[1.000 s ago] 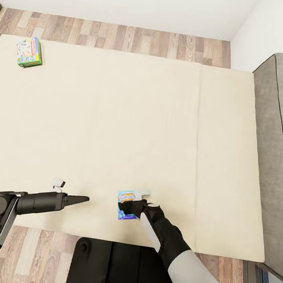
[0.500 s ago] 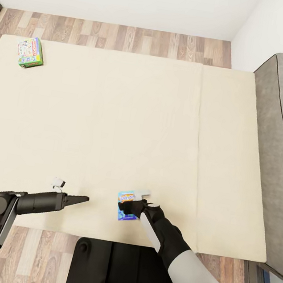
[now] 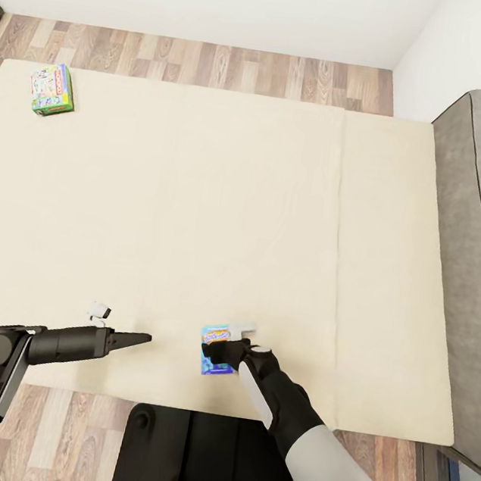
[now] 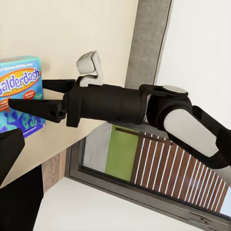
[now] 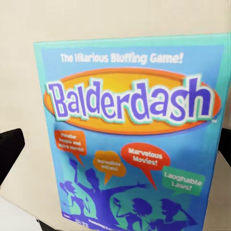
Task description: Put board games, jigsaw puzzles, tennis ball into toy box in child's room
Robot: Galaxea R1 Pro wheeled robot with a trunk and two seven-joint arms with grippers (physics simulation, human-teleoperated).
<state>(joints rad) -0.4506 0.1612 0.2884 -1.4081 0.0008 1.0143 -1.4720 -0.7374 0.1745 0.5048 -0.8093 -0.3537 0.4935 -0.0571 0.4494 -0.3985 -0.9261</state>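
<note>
Small flat blue Balderdash board game box (image 3: pixel 216 349) is lying on the beige mattress of the low bed (image 3: pixel 198 212), near the edge closest to the robot. Right gripper (image 3: pixel 213 354) is sitting over the box; in the left wrist view its two black fingers (image 4: pixel 36 107) are standing apart with the box's edge (image 4: pixel 19 91) between them, not clamped. In the right wrist view the box lid (image 5: pixel 130 134) is lying flat, black fingertips showing at either side, apart from it. Left gripper (image 3: pixel 139 339) is hovering over bare mattress, well apart from the box, pointing toward it; cannot tell how far open. Green-edged white-topped Monopoly box (image 3: pixel 51 89) is lying at the far left corner of the mattress. Grey headboard (image 3: pixel 469 250) is standing at the right, wood-plank floor (image 3: pixel 197 62) beyond the bed.
</note>
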